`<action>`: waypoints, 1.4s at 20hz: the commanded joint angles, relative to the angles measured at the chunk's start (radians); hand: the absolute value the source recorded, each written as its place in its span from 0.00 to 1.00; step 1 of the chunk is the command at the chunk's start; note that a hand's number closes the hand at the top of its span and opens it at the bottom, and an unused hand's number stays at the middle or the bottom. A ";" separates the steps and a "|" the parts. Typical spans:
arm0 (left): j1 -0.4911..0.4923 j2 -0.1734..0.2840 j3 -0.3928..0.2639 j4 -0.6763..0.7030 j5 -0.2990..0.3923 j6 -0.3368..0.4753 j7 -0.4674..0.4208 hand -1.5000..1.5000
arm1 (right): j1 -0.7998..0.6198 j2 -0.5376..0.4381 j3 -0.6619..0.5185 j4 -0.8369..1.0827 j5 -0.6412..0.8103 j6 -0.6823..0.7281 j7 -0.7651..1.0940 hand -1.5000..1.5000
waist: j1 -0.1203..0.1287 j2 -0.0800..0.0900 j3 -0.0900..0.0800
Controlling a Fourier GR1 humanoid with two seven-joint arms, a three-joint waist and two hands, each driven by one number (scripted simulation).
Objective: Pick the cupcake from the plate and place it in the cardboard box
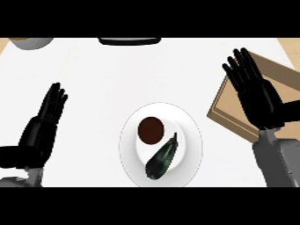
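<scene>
The cupcake (151, 130) sat on the white plate (190, 149) at lower centre of the frame, a dark eggplant (162, 157) lying just below it, touching. The cardboard box (233, 116) lay at the right edge of the white desk (113, 79). Over it hung the right hand (256, 94), fingers straight, holding nothing. The left hand (42, 127) stood at lower left, flat and empty.

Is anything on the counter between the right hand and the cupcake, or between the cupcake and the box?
Nothing visible. The right hand, open over the box, has bare counter between it and the cupcake. The eggplant shares the plate but lies nearer the robot, off both paths.
</scene>
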 commanded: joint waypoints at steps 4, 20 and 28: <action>0.015 0.037 0.091 0.010 0.089 -0.056 0.113 0.50 | -0.087 -0.008 0.131 -0.014 0.109 0.057 0.034 0.00 | 0.034 0.009 0.000; 0.037 0.089 0.170 0.007 0.199 -0.144 0.249 0.50 | -0.009 -0.198 0.330 -0.128 0.697 -0.010 -0.239 0.00 | 0.017 0.002 -0.002; 0.015 0.083 0.184 0.041 0.185 -0.149 0.234 0.50 | -0.186 -0.241 0.523 -0.212 0.941 0.170 0.256 0.00 | 0.026 0.003 -0.003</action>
